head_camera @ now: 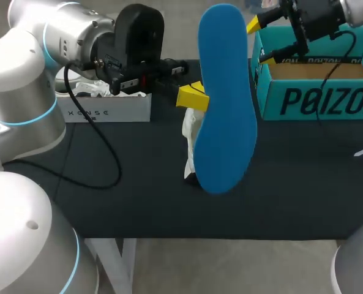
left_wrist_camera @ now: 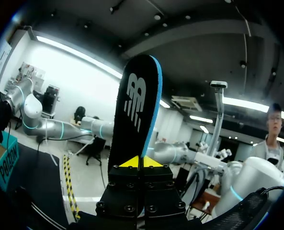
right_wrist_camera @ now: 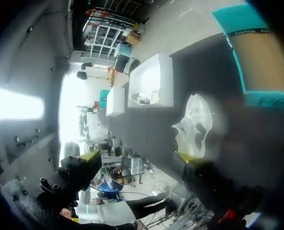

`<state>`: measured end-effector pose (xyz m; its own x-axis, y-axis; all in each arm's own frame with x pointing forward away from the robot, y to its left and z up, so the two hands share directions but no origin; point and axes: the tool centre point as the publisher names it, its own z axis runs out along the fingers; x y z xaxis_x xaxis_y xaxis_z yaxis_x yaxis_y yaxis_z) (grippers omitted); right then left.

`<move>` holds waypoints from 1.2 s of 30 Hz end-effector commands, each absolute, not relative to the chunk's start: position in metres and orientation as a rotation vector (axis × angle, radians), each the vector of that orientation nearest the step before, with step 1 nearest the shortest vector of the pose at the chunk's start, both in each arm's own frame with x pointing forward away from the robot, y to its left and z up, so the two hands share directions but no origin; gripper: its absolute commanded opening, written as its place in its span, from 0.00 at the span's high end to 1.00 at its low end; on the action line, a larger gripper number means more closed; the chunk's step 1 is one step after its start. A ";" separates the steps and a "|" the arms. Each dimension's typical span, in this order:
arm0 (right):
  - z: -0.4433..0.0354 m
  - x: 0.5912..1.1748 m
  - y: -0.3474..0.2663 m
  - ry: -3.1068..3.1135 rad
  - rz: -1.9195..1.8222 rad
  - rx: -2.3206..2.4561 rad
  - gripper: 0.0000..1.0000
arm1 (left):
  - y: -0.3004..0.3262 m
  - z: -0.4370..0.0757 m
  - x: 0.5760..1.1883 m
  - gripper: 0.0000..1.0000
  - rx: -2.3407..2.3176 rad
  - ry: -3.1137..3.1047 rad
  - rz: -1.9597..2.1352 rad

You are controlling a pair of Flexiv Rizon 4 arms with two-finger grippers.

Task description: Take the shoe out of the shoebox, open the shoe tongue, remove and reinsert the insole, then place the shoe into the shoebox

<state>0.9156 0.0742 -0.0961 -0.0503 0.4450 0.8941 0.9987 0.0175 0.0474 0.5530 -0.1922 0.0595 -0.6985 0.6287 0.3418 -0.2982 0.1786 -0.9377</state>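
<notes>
L gripper (left_wrist_camera: 142, 161) pinches insole (head_camera: 225, 98) — R gripper (head_camera: 261, 41) (fingers (head_camera: 254, 25) apart) over shoebox (head_camera: 316, 101).

Left tool (head_camera: 194, 97) sat mid-frame, clamped on the insole (head_camera: 227, 116); right tool (head_camera: 261, 41) upper right, fingers spread.

Black table (head_camera: 138, 202), white box (head_camera: 108, 113), teal shoebox (head_camera: 316, 101), pale bundle (head_camera: 190, 138) (half hidden)

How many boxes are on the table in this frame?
2: the teal shoebox at the table's far right, below the right gripper, and a white box at far left behind the left arm. Others may be out of view.
</notes>
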 end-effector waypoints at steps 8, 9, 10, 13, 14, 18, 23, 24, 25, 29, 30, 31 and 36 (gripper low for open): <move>-0.099 0.916 0.076 -1.508 -1.044 -1.426 0.00 | -0.189 0.042 0.585 1.00 -0.428 -1.799 1.690; -0.100 0.915 0.075 -1.503 -1.044 -1.433 0.00 | -0.189 0.038 0.594 1.00 -0.425 -1.792 1.706; -0.101 0.914 0.074 -1.497 -1.046 -1.440 0.00 | -0.188 0.034 0.603 1.00 -0.397 -1.727 1.739; -0.103 0.912 0.070 -1.484 -1.049 -1.456 0.00 | -0.188 0.029 0.621 1.00 -0.357 -1.585 1.796; -0.103 0.912 0.068 -1.478 -1.051 -1.462 0.00 | -0.188 0.029 0.621 1.00 -0.357 -1.585 1.796; -0.105 0.910 0.063 -1.458 -1.054 -1.478 0.00 | -0.188 0.029 0.621 1.00 -0.357 -1.585 1.796; -0.107 0.909 0.058 -1.436 -1.062 -1.480 0.00 | -0.188 0.029 0.621 1.00 -0.357 -1.585 1.796; -0.107 0.909 0.057 -1.432 -1.064 -1.481 0.00 | -0.188 0.029 0.621 1.00 -0.357 -1.585 1.796; -0.108 0.910 0.057 -1.427 -1.067 -1.480 0.00 | -0.188 0.029 0.621 1.00 -0.357 -1.585 1.796; -0.110 0.912 0.058 -1.417 -1.074 -1.473 0.00 | -0.185 0.020 0.628 1.00 -0.518 -1.761 1.766; -0.111 0.912 0.058 -1.417 -1.074 -1.472 0.00 | -0.184 0.015 0.633 1.00 -0.605 -1.850 1.748; -0.111 0.913 0.059 -1.417 -1.074 -1.470 0.00 | -0.182 0.010 0.639 1.00 -0.796 -1.978 1.695; -0.112 0.914 0.061 -1.416 -1.072 -1.459 0.00 | -0.176 -0.006 0.674 1.00 -1.180 -2.210 1.653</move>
<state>0.9106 0.0583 -0.1110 0.0051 0.3032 0.9529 0.9993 -0.0368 0.0064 0.6473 -0.1809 -0.0061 -0.7897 0.6088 0.0757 -0.0851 0.0134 -0.9963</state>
